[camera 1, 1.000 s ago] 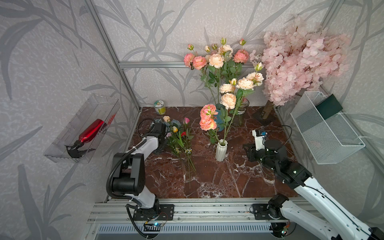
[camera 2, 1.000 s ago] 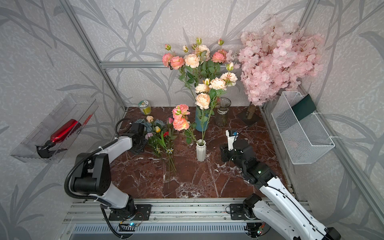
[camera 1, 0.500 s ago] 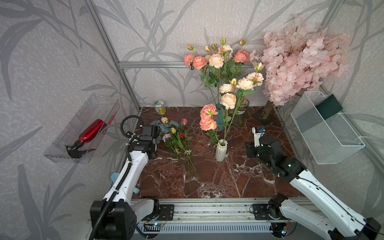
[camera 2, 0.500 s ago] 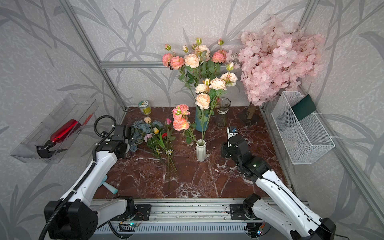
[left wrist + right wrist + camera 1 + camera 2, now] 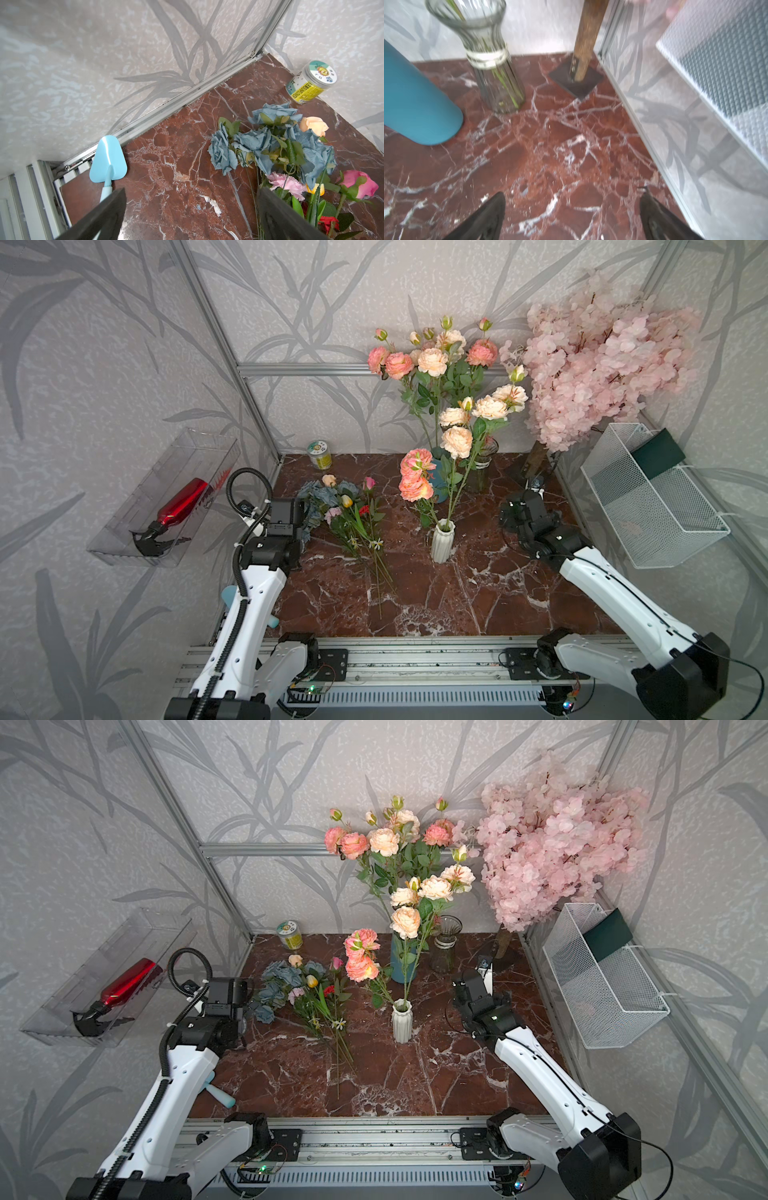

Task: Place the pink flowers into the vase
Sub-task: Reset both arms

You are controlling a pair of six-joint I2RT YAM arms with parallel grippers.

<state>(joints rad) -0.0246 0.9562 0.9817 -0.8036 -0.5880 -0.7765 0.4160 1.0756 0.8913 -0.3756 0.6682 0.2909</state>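
Pink flowers [image 5: 415, 479] in white ribbed vase [image 5: 442, 540]; both tools unladen.

Two sprays, one salmon-headed and one peach-headed, are seen in both top views standing with their stems in the white ribbed vase, near the middle of the red marble table [image 5: 457, 605]. A taller spray is set in the blue vase [image 5: 402, 965] behind it, and green stems are seen in the glass vase [image 5: 492, 68] beside that. The left tool [image 5: 191, 207] is held above the table just beside a mixed bunch [image 5: 353, 518] laid flat, its jaws spread wide with nothing between them. The right tool [image 5: 573, 197] is likewise spread wide and empty, above bare marble near the glass vase and the trunk of the blossom tree [image 5: 594, 364]. A blue trowel [image 5: 108, 160] is laid by the left wall rail. A labelled jar [image 5: 319, 455] is stood in the back corner.
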